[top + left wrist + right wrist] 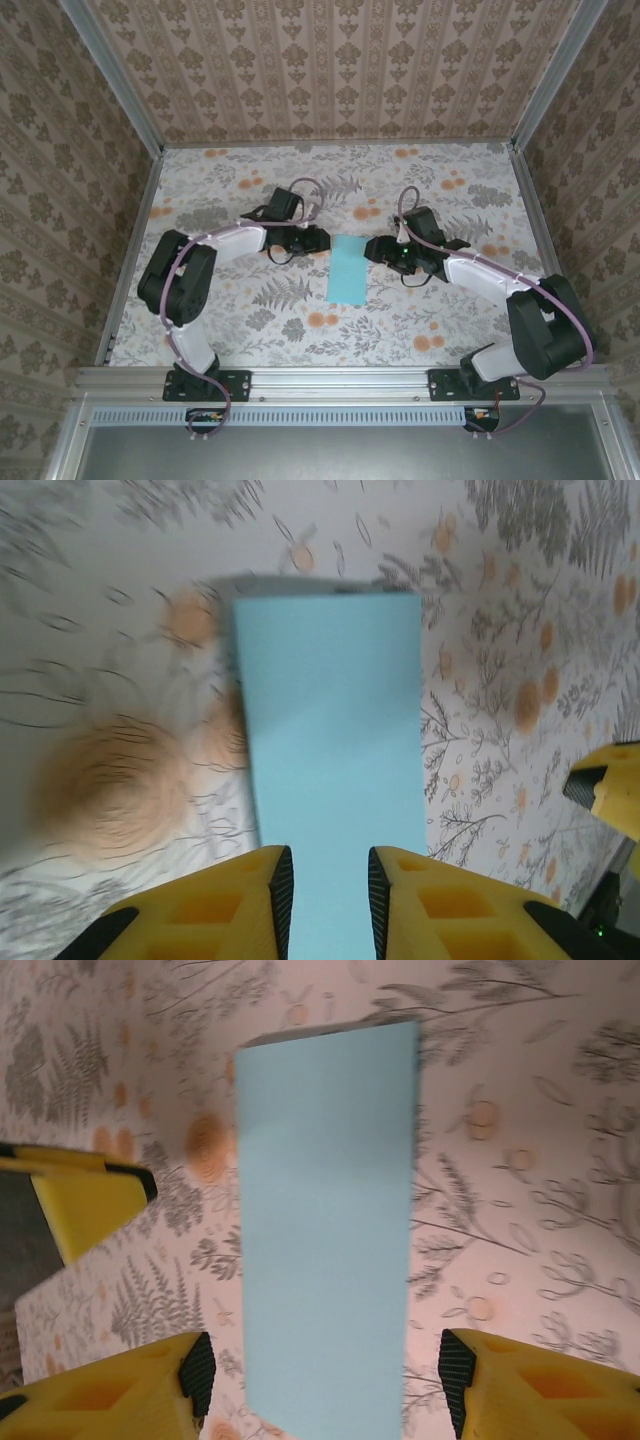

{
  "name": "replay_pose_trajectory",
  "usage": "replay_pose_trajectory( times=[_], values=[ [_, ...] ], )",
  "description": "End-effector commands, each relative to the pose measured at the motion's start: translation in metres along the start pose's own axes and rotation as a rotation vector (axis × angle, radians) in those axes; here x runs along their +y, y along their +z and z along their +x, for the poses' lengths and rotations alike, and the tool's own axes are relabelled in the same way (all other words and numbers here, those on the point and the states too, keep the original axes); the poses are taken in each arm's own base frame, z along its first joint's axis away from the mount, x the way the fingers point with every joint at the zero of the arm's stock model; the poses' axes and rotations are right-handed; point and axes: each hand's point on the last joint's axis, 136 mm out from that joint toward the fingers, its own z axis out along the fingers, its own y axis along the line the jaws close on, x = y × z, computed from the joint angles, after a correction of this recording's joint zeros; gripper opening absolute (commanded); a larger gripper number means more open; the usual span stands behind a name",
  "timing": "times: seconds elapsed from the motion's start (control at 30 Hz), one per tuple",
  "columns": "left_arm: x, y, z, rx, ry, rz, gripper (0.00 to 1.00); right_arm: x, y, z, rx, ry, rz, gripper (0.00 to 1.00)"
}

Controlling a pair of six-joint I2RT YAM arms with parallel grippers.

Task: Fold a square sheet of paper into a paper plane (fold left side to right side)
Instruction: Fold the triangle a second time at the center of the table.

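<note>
Lying on the desk [250,320], the square sheet of paper [350,268] is folded narrow. Left pincer [330,900] barely parted, right pincer [325,1380] wide, both released.

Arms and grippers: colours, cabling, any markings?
Both the left arm and right arm have black joints, white links and a lilac cable looped along the outside. Yellow blocky fingers with ribbed black pads on the left gripper and right gripper. No markings visible.

Smooth matt lt-blue sheet of paper [349,267] on matt floral-print table [250,310]; left tool [329,890] fingers [200,915] yellow plastic.
</note>
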Motion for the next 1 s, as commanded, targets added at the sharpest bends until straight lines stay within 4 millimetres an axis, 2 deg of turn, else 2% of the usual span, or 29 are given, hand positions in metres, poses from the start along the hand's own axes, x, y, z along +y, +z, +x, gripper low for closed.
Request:
replay_pose_trajectory(
  times=[0.0,0.13,0.27,0.63,0.97],
  values=[
    [-0.012,0.015,-0.009,0.005,0.004,0.041,0.28,-0.002,0.002,0.007,0.021,0.025,-0.017,0.65],
    [-0.003,0.031,-0.02,0.01,0.0,0.007,0.25,-0.008,0.005,0.013,0.048,0.049,-0.002,0.65],
    [0.013,0.042,-0.017,0.038,-0.019,-0.041,0.24,-0.015,0.009,0.021,0.095,0.074,0.031,0.61],
    [0.035,0.046,0.007,0.074,-0.058,-0.084,0.23,-0.01,0.03,0.031,0.208,0.143,-0.012,0.5],
    [0.034,0.047,0.008,0.077,-0.062,-0.078,0.23,-0.007,0.045,0.046,0.292,0.193,-0.033,0.45]
  ],
)
